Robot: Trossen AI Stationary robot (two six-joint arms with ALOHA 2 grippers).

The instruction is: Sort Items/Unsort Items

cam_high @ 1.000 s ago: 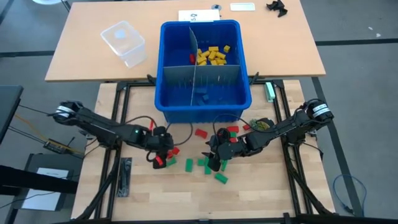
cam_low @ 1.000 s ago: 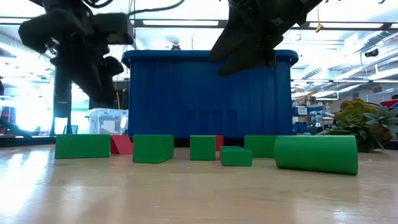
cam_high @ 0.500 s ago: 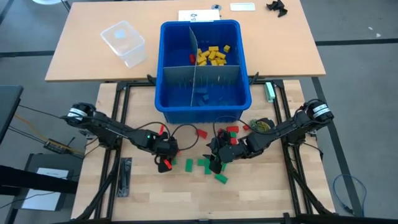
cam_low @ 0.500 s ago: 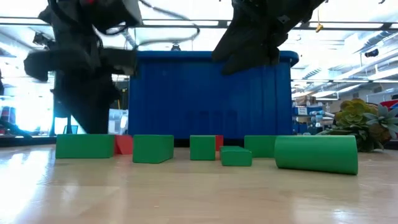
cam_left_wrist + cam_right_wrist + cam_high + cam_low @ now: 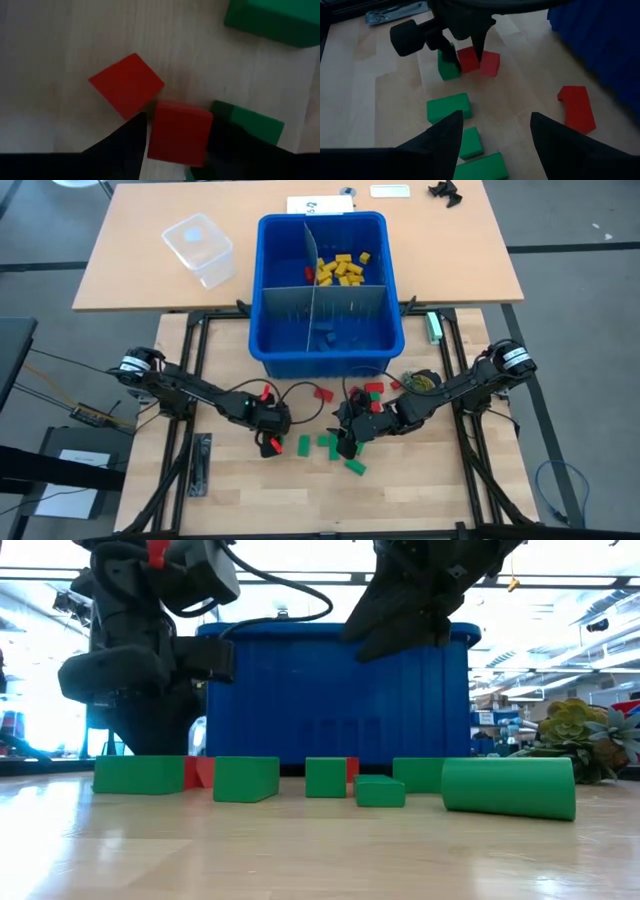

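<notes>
Red and green toy blocks lie scattered on the wooden table in front of the blue bin [image 5: 330,358]. My left gripper [image 5: 269,436] points down at the table, open, its fingers either side of a red block [image 5: 179,132]. A second red block [image 5: 127,85] and a green block [image 5: 249,125] lie right beside it. My right gripper [image 5: 346,438] is open and empty, held above several green blocks [image 5: 448,106]; it is well off the table in the low view [image 5: 400,625]. My left gripper comes from above with one finger [image 5: 131,140] on each side of the red block's two opposite faces [image 5: 152,132]. The block lies flat on the table. I cannot tell whether the fingers touch it.
The bin holds grey dividers [image 5: 312,295] and yellow blocks [image 5: 340,270] in its far right compartment. A clear plastic tub [image 5: 200,248] stands on the far table. More red blocks [image 5: 322,392] lie near the bin. A green cylinder [image 5: 510,788] lies at the near right.
My left gripper has gone toward the table's right and near edges and come down to the table, ending over the red block among the left group of blocks.
</notes>
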